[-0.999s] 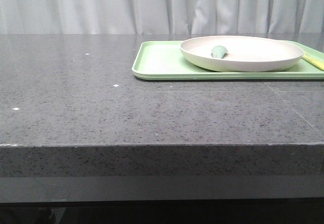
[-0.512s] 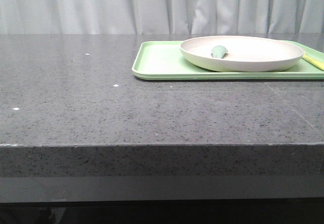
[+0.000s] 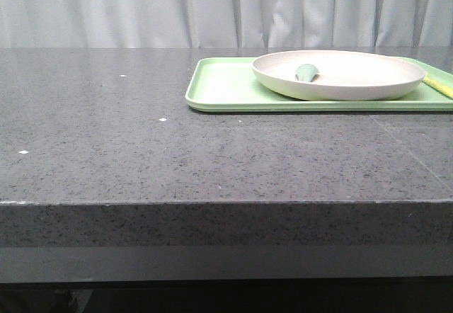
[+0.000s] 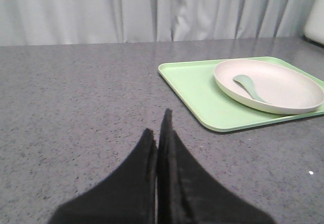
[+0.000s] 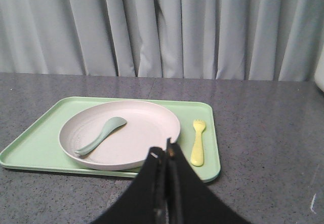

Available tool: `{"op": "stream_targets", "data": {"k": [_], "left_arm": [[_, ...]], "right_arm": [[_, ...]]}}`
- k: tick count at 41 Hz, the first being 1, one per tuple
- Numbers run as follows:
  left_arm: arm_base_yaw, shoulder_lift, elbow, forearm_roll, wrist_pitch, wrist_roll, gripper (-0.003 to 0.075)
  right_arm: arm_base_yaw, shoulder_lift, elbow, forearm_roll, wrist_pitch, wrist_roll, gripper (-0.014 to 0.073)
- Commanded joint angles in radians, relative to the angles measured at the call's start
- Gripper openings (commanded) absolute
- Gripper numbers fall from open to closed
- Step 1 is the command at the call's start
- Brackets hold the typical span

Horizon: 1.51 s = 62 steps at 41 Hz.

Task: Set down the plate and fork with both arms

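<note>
The cream-white plate [image 3: 340, 74] sits on a light-green tray [image 3: 219, 86] at the table's back right, with a grey-green spoon [image 3: 306, 72] lying in it. The plate also shows in the left wrist view [image 4: 276, 84] and the right wrist view [image 5: 136, 133]. The pale-yellow fork [image 5: 198, 142] lies on the tray right of the plate; only its end [image 3: 440, 85] shows in the front view. My left gripper [image 4: 158, 130] is shut and empty over bare table, left of and short of the tray. My right gripper [image 5: 164, 153] is shut and empty, short of the plate's near rim.
The dark grey speckled table [image 3: 141, 143] stretches left of and in front of the tray. A grey curtain [image 3: 212, 8] hangs behind the table. A white object [image 4: 316, 13] stands at the far right edge of the left wrist view.
</note>
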Motion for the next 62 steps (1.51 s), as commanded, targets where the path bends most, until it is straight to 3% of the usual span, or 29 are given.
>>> {"op": "stream_targets", "data": {"k": [1, 11, 21, 62], "left_arm": [[0.065, -0.055, 0.041, -0.046, -0.105, 0.006, -0.0018], [0.266, -0.259, 0.245, -0.068, -0.109, 0.006, -0.0018], [0.371, -0.435, 0.386, -0.07, -0.111, 0.006, -0.0018], [0.377, -0.429, 0.383, -0.07, -0.111, 0.006, -0.0018]], "right_arm": [[0.002, 0.011, -0.026, -0.007, -0.088, -0.008, -0.0067], [0.002, 0.011, -0.026, -0.007, -0.088, -0.008, -0.0067], [0.002, 0.011, -0.026, -0.007, -0.088, -0.008, -0.0067], [0.002, 0.011, -0.026, -0.007, -0.088, -0.008, -0.0067]]}}
